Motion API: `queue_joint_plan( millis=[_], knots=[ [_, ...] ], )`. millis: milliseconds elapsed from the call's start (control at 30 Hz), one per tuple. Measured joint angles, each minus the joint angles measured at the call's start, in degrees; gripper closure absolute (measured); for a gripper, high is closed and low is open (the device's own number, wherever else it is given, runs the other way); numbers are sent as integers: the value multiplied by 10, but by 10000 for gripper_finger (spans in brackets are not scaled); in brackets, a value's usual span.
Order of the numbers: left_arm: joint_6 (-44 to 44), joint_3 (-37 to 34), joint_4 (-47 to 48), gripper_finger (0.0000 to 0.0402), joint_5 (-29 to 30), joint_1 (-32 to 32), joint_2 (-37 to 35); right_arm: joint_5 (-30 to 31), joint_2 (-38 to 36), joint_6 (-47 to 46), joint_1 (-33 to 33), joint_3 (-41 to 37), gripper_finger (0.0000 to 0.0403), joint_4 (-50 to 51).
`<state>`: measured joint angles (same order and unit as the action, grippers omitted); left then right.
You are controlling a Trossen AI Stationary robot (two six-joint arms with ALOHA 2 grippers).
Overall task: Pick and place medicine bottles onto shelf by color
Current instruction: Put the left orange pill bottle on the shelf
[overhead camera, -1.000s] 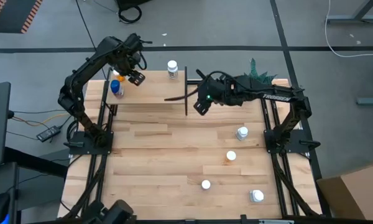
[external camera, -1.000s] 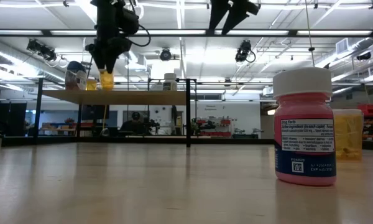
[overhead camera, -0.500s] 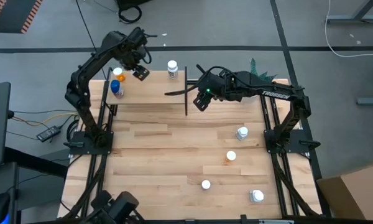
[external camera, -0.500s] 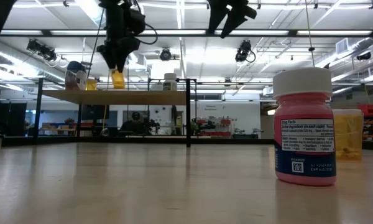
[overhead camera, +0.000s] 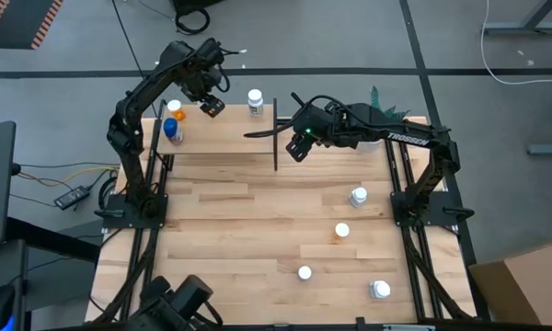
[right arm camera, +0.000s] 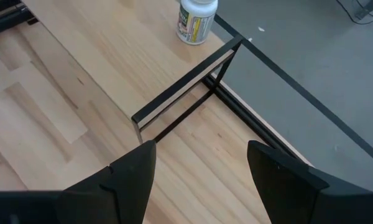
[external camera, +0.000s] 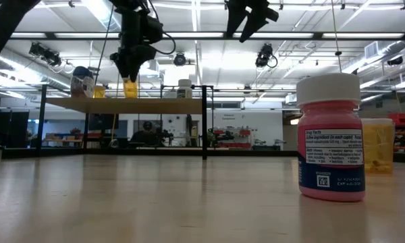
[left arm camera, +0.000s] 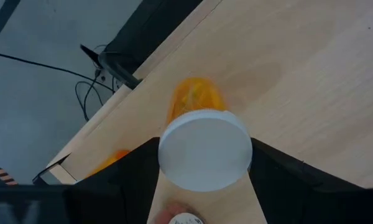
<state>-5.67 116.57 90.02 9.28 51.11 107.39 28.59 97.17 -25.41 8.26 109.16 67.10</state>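
Observation:
My left gripper (overhead camera: pixel 212 103) hangs over the shelf (overhead camera: pixel 230 140), shut on an orange medicine bottle (external camera: pixel 130 88) with a white cap (left arm camera: pixel 205 149). The bottle is upright, with its base at or just above the board. On the shelf's left end stand an orange bottle (overhead camera: pixel 177 114) and a blue one (overhead camera: pixel 172 131). A white bottle (overhead camera: pixel 255 101) stands at its far right corner. My right gripper (overhead camera: pixel 297 150) is open and waits in the air beside the shelf's right end. Several more bottles stand on the table, one of them pink (external camera: pixel 331 142). My left gripper holds the orange bottle by its white cap (left arm camera: pixel 174 134), pinched between the two fingers (left arm camera: pixel 143 168), which come from above and point down. The orange body (left arm camera: pixel 196 99) hangs upright below the fingers over the shelf board. Whether its base touches the board, I cannot tell.
On the right half of the table stand several bottles (overhead camera: pixel 359 196) (overhead camera: pixel 341 232) (overhead camera: pixel 304 272) (overhead camera: pixel 380 290). A potted green plant (overhead camera: pixel 382 106) sits at the far right corner. The shelf's black frame post (right arm camera: pixel 221 65) is below my right gripper. The shelf's middle is bare wood.
My left gripper has carried the orange bottle along the shelf, toward the table's far edge and a little to the right, staying shut on its cap with the bottle upright.

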Motion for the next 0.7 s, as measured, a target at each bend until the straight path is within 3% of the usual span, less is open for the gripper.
queue_joint_plan(
  millis=[533, 700],
  knots=[
    [2, -2, -1, 164, -10, 11, 0, 0, 0, 13, 6, 0, 141, 0],
    [13, -37, 0, 169, -13, 11, -2, 0, 0, 13, 6, 0, 141, 0]
  ],
)
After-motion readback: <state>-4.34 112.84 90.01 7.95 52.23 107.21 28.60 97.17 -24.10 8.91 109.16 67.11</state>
